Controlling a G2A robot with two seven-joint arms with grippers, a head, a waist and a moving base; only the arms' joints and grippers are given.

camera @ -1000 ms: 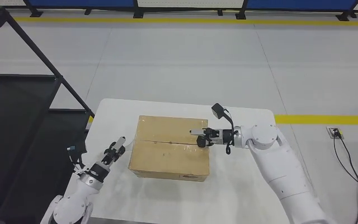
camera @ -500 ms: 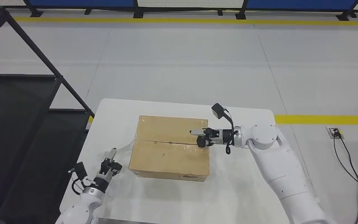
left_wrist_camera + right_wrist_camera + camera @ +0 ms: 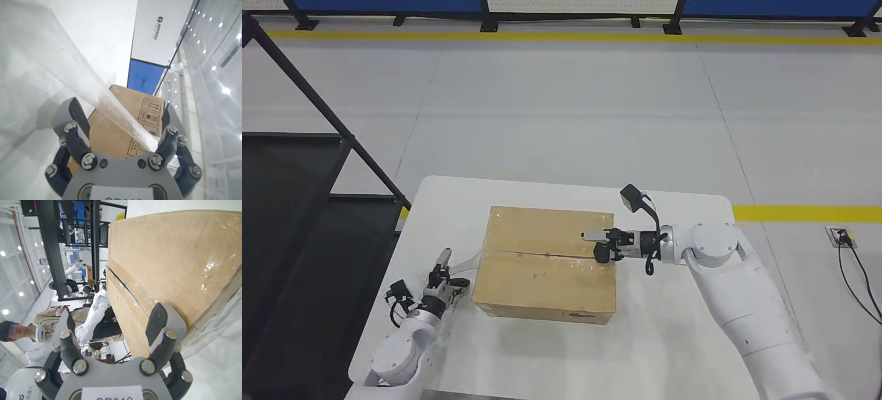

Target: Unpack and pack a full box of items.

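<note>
Top view, box (image 3: 547,265) just beside left end effector (image 3: 445,262)

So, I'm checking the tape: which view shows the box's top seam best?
Right wrist view: the seam runs close up, just beyond the right gripper, with glossy tape along it. The top view shows it as a thin line across the whole box. The left wrist view faces the box's printed side instead.
</note>
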